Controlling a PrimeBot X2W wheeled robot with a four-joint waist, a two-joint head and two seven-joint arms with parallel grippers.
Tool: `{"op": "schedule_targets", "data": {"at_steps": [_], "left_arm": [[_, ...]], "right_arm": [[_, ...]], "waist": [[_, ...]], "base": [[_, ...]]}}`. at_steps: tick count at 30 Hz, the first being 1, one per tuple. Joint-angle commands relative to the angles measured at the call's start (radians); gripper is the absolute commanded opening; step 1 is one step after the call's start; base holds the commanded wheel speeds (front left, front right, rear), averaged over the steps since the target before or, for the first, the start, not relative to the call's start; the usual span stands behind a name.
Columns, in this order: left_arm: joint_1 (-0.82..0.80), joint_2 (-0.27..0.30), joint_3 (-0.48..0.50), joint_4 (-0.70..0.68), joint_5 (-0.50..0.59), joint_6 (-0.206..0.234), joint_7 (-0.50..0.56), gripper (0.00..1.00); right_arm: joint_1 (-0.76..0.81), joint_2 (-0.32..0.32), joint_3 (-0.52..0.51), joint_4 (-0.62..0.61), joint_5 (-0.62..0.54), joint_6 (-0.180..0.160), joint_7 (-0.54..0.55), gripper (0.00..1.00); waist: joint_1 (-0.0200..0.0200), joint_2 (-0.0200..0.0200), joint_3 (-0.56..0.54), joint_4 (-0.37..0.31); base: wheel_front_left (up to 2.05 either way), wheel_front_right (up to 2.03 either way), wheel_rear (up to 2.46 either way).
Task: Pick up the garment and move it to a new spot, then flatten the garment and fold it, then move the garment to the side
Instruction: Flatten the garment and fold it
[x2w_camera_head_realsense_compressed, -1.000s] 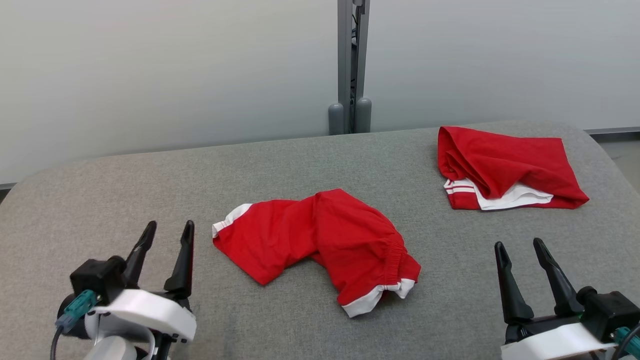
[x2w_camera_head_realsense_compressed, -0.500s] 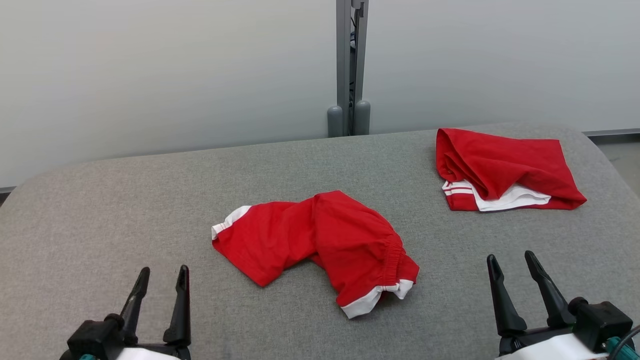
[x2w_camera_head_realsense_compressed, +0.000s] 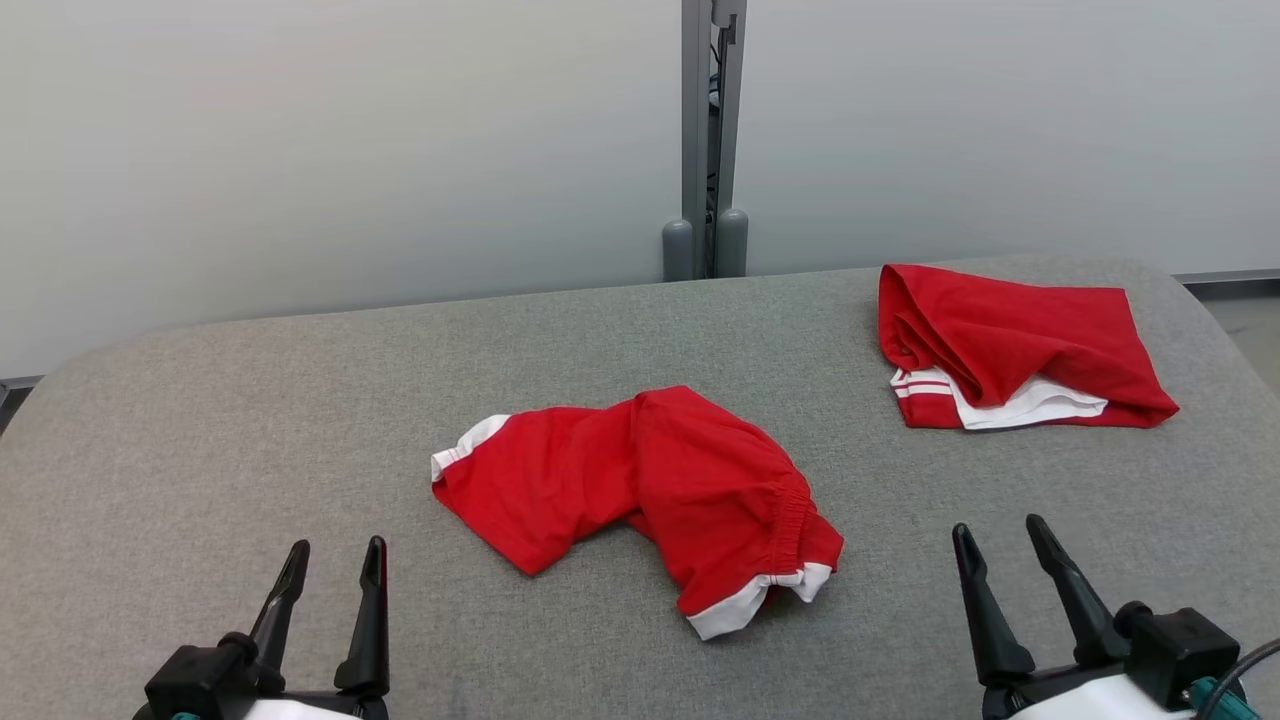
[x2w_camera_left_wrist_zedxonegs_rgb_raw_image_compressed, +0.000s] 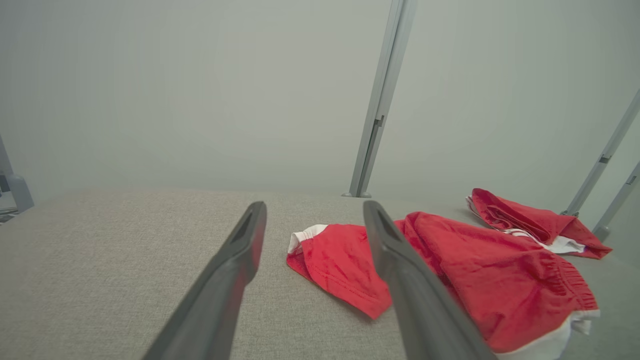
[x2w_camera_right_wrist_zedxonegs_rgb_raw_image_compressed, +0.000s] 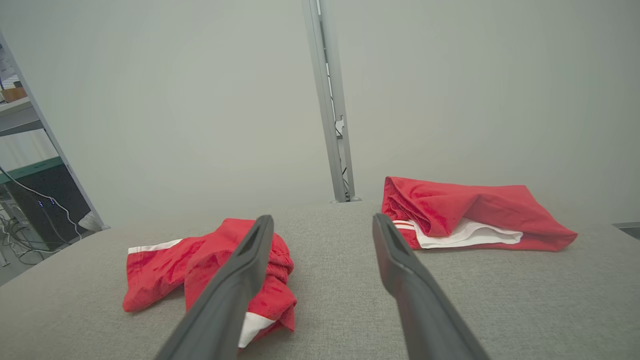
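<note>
The red garment (x2w_camera_head_realsense_compressed: 680, 480), a pair of shorts with white hem bands, lies crumpled and bent mid-worktop (x2w_camera_head_realsense_compressed: 250, 420), its elastic waist bunched toward the right, nothing touching it.

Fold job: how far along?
Done, by the look of it: a folded garment sits at far right. In hand: nothing; left gripper and right gripper open, off the cloth. Left: crumpled garment at centre needs pickup, flattening, folding, moving aside.

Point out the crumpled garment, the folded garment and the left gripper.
crumpled garment (x2w_camera_head_realsense_compressed: 640, 490), head view, middle of cloth.
folded garment (x2w_camera_head_realsense_compressed: 1020, 330), head view, top red layer.
left gripper (x2w_camera_head_realsense_compressed: 338, 545), head view, between fingertips.
</note>
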Motion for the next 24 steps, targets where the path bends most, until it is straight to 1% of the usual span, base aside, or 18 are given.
{"op": "schedule_targets", "data": {"at_steps": [1, 4, 6, 9, 12, 17, 24], "left_arm": [[-0.009, 0.002, 0.009, 0.005, 0.007, -0.006, -0.001, 1.00], [-0.012, -0.011, 0.019, 0.012, 0.017, -0.017, -0.001, 1.00], [-0.014, -0.017, 0.026, 0.018, 0.023, -0.022, -0.001, 1.00], [-0.022, -0.023, 0.031, 0.028, 0.029, -0.032, -0.001, 1.00], [-0.029, -0.033, 0.029, 0.036, 0.031, -0.041, -0.001, 1.00], [-0.031, -0.044, 0.028, 0.047, 0.035, -0.051, -0.001, 1.00], [-0.040, -0.049, 0.032, 0.067, 0.036, -0.062, -0.001, 1.00]], "right_arm": [[-0.006, -0.011, 0.006, 0.008, 0.007, 0.001, -0.003, 1.00], [-0.014, -0.015, 0.050, 0.023, 0.020, 0.001, -0.003, 1.00], [-0.026, -0.026, 0.112, 0.054, 0.030, 0.001, 0.002, 1.00], [-0.063, -0.043, 0.221, 0.112, 0.055, 0.001, 0.046, 1.00], [-0.103, -0.042, 0.283, 0.176, 0.084, 0.001, 0.087, 1.00], [-0.168, -0.041, 0.334, 0.254, 0.118, 0.001, 0.131, 1.00], [-0.232, -0.044, 0.342, 0.344, 0.143, 0.001, 0.193, 1.00]], "waist": [[0.0000, 0.0000, -0.001, 0.000], [0.0000, 0.0000, -0.001, 0.000], [0.0000, 0.0000, -0.001, 0.000], [0.0000, 0.0000, 0.000, 0.004], [0.0000, 0.0000, 0.001, 0.019], [0.0000, 0.0000, 0.004, 0.055], [0.0000, 0.0000, 0.009, 0.107]], "base": [[0.00, 0.00, 0.00], [0.00, 0.00, 0.00], [0.00, 0.00, 0.00], [0.00, 0.00, 0.00], [0.00, 0.00, 0.00], [0.00, 0.00, 0.00], [0.00, 0.00, 0.00]]}}
